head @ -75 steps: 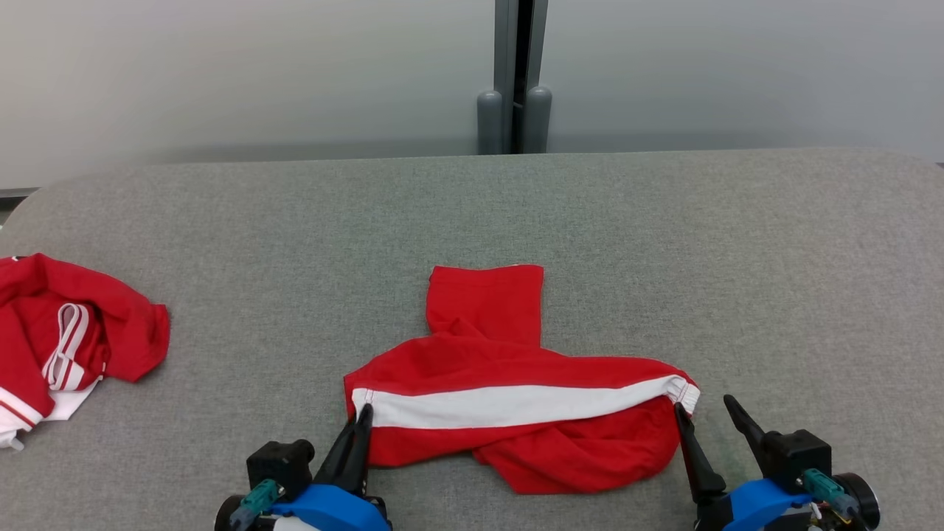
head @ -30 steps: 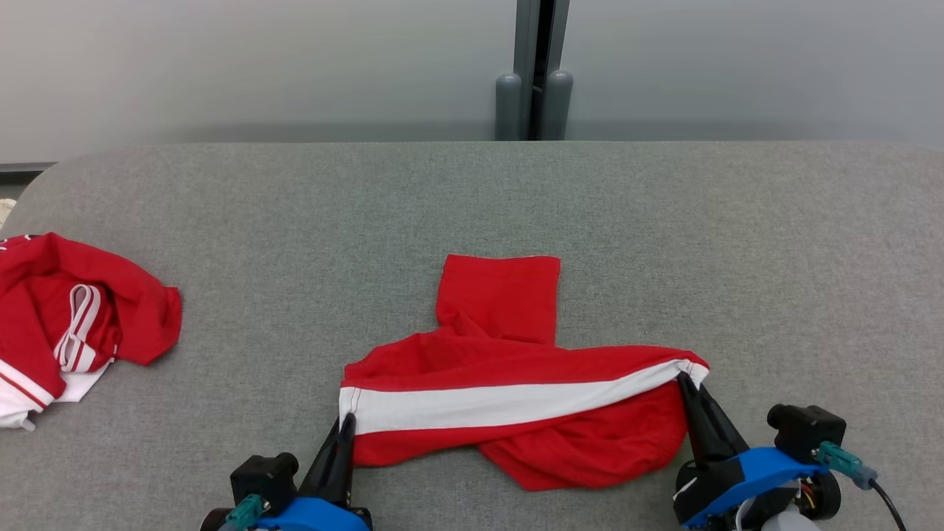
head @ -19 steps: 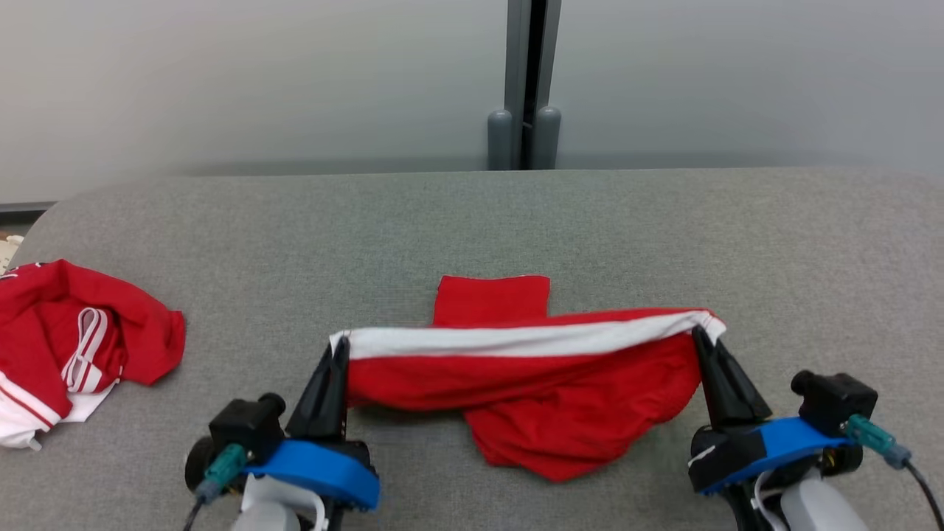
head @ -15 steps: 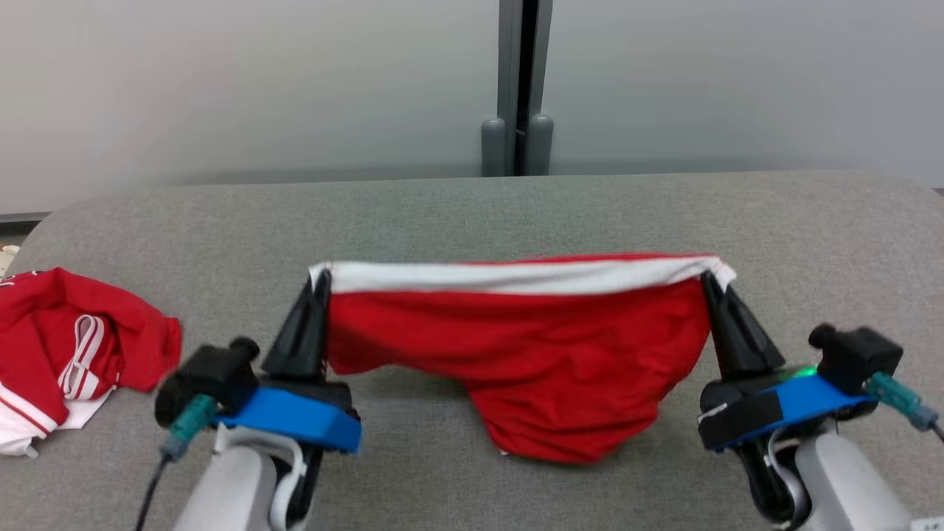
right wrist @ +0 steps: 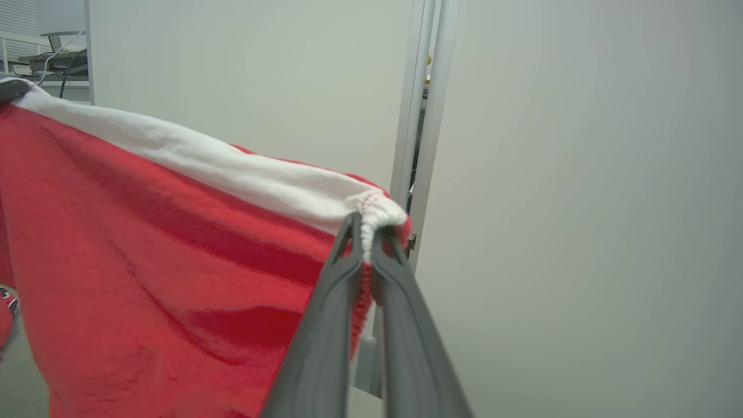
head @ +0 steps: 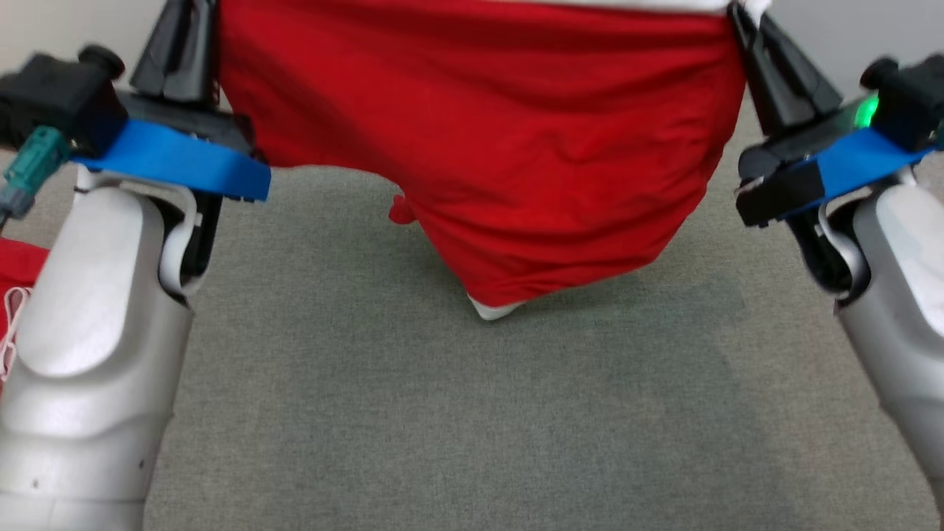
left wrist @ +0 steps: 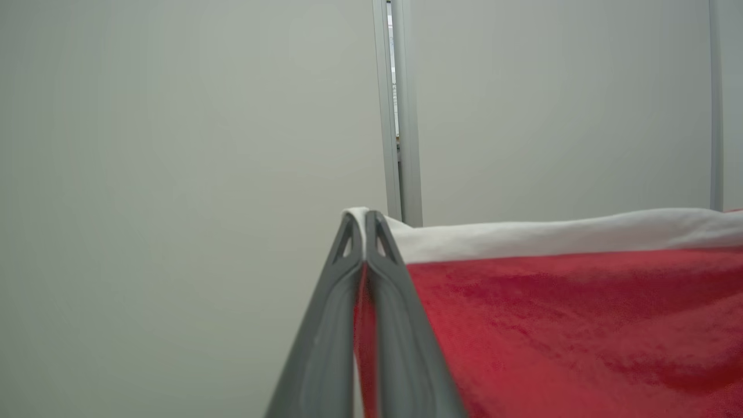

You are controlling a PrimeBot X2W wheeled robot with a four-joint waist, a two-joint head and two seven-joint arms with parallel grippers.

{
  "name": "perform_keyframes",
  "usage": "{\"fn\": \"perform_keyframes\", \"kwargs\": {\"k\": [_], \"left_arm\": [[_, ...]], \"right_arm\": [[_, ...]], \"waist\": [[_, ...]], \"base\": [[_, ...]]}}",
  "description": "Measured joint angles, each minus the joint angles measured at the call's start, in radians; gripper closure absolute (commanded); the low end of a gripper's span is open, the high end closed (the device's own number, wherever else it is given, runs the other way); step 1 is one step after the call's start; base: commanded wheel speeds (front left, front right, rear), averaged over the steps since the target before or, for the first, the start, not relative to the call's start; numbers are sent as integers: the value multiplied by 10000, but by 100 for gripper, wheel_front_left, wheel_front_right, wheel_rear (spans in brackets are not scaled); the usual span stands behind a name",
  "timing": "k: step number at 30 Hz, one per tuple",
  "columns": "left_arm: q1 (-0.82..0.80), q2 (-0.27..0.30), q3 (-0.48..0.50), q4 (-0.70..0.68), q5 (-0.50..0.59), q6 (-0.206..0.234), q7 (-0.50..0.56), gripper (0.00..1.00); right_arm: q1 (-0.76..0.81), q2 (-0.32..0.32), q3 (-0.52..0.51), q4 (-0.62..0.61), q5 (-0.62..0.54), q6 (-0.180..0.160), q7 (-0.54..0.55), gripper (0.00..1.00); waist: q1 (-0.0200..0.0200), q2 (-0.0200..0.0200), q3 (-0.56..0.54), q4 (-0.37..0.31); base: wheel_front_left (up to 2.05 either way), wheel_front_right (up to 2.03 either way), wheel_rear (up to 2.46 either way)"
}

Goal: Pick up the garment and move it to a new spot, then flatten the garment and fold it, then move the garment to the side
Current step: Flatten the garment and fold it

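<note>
garment [head: 516, 147]: red cloth, soft knit look, matt, faint nap in my wrist views. white band [right wrist: 232, 168] along its top edge: same matt cloth, gathered stitching at the end. table [head: 442, 413]: grey woven covering, matt, slightly rough. my left gripper [left wrist: 363, 216] and my right gripper [right wrist: 367, 226]: dark grey plastic fingers, smooth, dull. my left forearm [head: 88, 332]: pale silver shell, smooth, soft sheen. blue wrist collar [head: 169, 158]: matt. wall [left wrist: 174, 174]: pale, smooth, matt. post [left wrist: 400, 116]: grey, metal-looking, satin.

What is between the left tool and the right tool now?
The red garment hangs between them; the left tool and the right tool are each shut on one end of its white band. The head view shows it.
</note>
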Motion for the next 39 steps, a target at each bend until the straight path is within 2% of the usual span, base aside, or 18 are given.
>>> {"fn": "perform_keyframes", "kwargs": {"k": [3, 6, 9, 13, 17, 23, 27, 32, 39], "left_arm": [[-1111, 15, 0, 422, 171, -2, 0, 100], [-2244, -54, 263, 407, 543, 4, 0, 100], [-3012, -267, 777, -63, 727, 15, 0, 100], [-2952, -548, 1657, -928, 970, 94, -2, 100], [-977, -765, 1910, -892, 1198, 75, 0, 100], [2590, -1371, 2259, -497, 1127, 44, 2, 100], [4827, -1812, 2084, -320, 941, -2, 4, 100], [6885, -2029, 1726, -311, 731, -2, 2, 100], [8755, -2109, 1448, -291, 679, -2, 2, 100]], "right_arm": [[-1324, -13, -54, 750, -583, 0, -13, 100], [-2513, 86, -579, 1126, -1317, 0, -46, 100], [-3248, 322, -1287, 646, -2205, 0, -61, 100], [-3084, 662, -1739, -113, -3068, 0, -75, 100], [-1453, 851, -1310, -180, -3124, 0, -73, 100], [1558, 746, -556, 138, -2700, 2, -73, 100], [3588, 867, -700, 238, -2295, 6, -73, 100], [5770, 1248, -821, 35, -1753, 6, -71, 100], [8031, 1444, -410, -276, -1595, 0, -73, 100]], "waist": [[0, 0, 486, -10], [0, 0, 939, 32], [1, 0, 1303, 137], [1, 0, 1528, 360], [1, 0, 1312, 543], [-3, 0, 686, 803], [-5, 0, 142, 960], [-6, 0, -599, 1135], [-7, 0, -1625, 1178]], "base": [[0, 0, 0], [0, 0, 0], [0, 0, 0], [0, 0, 0], [0, 0, 0], [0, 0, 0], [0, 0, 0], [0, 0, 0], [0, 0, 0]]}}
